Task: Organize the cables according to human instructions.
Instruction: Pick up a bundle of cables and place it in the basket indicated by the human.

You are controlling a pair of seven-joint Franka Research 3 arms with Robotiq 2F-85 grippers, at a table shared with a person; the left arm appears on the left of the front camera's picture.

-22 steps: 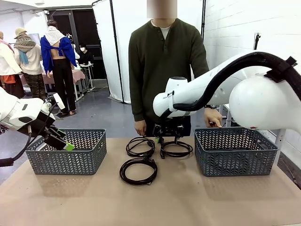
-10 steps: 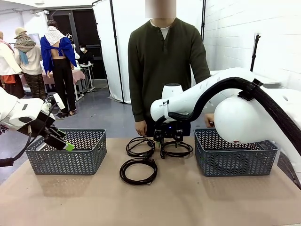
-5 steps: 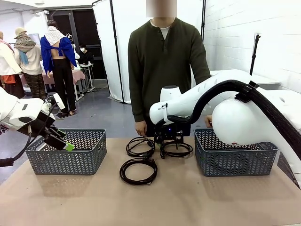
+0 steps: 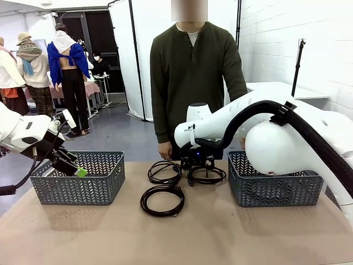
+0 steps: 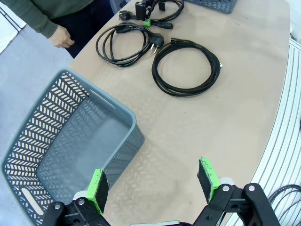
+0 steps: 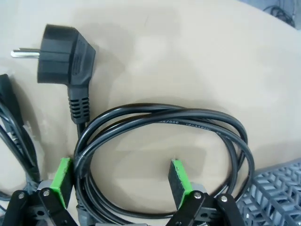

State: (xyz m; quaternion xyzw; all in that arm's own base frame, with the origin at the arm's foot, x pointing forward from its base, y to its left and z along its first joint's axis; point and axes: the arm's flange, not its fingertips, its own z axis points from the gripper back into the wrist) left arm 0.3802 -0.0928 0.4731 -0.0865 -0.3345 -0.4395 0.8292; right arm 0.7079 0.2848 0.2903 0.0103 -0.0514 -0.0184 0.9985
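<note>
Three cables lie coiled on the table: one at the back left (image 4: 164, 171), one at the back right (image 4: 207, 175) and one nearer me (image 4: 162, 200). My right gripper (image 4: 197, 165) is low over the back right coil, open. In the right wrist view its green pads (image 6: 180, 181) straddle the left strands of that coil (image 6: 164, 117), with the plug (image 6: 66, 52) lying beyond. My left gripper (image 4: 70, 164) hovers open over the left basket (image 4: 78, 178); in the left wrist view the gripper (image 5: 153, 183) holds nothing, and the coils (image 5: 186, 66) lie far ahead.
A second grey basket (image 4: 274, 178) stands at the right, its corner (image 6: 277, 188) close to my right fingers. The person stands at the far edge, one hand (image 4: 164, 150) hanging near the back left coil. The tan table front is bare.
My right arm has sunk and drawn in, bringing its gripper down onto the back right coil. The person's hand by the right basket is now hidden behind the arm. The left arm is still.
</note>
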